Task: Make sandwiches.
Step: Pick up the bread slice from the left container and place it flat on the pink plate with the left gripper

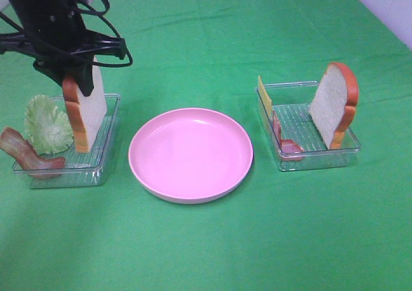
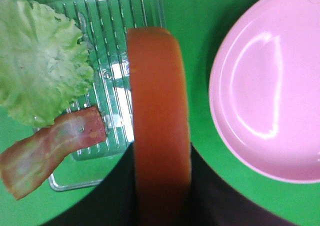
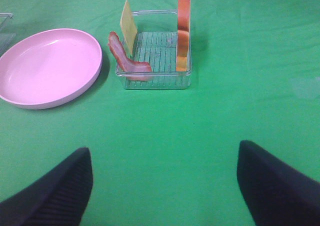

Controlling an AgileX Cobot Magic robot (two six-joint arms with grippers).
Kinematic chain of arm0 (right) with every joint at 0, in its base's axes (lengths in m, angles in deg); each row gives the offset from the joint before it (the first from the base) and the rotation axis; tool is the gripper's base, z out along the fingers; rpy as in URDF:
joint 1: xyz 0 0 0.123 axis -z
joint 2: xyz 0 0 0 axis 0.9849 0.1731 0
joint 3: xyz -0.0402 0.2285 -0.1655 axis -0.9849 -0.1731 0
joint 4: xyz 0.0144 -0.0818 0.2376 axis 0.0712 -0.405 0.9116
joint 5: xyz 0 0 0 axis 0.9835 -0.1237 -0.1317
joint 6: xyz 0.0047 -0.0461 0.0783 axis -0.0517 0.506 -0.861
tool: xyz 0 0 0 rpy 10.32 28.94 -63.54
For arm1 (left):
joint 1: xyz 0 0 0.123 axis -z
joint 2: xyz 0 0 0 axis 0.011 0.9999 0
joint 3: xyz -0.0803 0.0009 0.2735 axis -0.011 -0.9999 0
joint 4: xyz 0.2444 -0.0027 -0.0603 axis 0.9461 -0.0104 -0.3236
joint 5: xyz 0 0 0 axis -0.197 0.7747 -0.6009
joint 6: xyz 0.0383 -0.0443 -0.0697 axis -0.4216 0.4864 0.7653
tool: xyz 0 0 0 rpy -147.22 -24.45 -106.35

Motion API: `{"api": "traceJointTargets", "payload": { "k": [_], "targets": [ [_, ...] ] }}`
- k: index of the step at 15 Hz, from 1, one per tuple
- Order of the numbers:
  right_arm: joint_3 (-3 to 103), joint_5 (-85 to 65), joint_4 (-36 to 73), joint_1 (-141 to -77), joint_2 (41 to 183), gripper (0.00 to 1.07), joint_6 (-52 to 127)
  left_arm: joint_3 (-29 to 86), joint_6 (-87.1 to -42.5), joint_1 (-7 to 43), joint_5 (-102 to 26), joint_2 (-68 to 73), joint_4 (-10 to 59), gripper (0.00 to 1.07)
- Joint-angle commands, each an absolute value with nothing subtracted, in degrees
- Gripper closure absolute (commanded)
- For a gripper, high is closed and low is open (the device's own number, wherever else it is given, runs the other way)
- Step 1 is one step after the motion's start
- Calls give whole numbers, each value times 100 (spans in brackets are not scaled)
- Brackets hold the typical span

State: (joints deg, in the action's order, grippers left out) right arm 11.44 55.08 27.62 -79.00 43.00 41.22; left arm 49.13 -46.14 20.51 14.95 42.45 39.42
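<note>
standing upright, crust arch topmost, bread slice (image 1: 87,114) pinched in left claw (image 1: 82,80)

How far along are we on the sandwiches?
Done: nothing assembled yet; the pink plate is bare. In hand: the left gripper is shut on the upright bread slice lifted just above the left tray. Left: the lettuce leaf and bacon strip in that tray, plus the cheese slice, second bacon strip and second bread slice in the right tray. The right gripper is open, holding nothing.
</note>
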Motion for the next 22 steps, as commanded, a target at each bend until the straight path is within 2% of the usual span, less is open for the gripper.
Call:
{"api": "traceJointTargets", "payload": {
  "k": [1,2,3,6,8,12,15,19,22],
  "targets": [
    [1144,5456,2785,-7871,4255,32,4213,4948,-5199,2045,1649,3809,3667,107],
    [1144,5456,2785,-7871,4255,32,4213,4948,-5445,1931,1649,3729,3295,107],
    [1144,5456,2785,-7871,4255,32,4213,4936,-6047,1593,1678,3735,2240,107],
    [1144,5456,2785,-7871,4255,32,4213,4810,-7370,1100,1690,3953,241,107],
    [1144,5456,2785,-7871,4255,32,4213,4667,-7955,1071,1695,4291,-527,107],
    [1144,5456,2785,-7871,4255,32,4213,4656,-8253,1106,1707,5213,-1570,107],
    [1144,5456,2785,-7871,4255,32,4213,4656,-8488,1186,1667,5597,-1988,107],
    [1144,5456,2785,-7871,4255,32,4213,4661,-8493,1558,1025,5987,-2045,107],
    [1144,5456,2785,-7871,4255,32,4213,4661,-8425,1639,859,6204,-2315,107]
  ]
}}
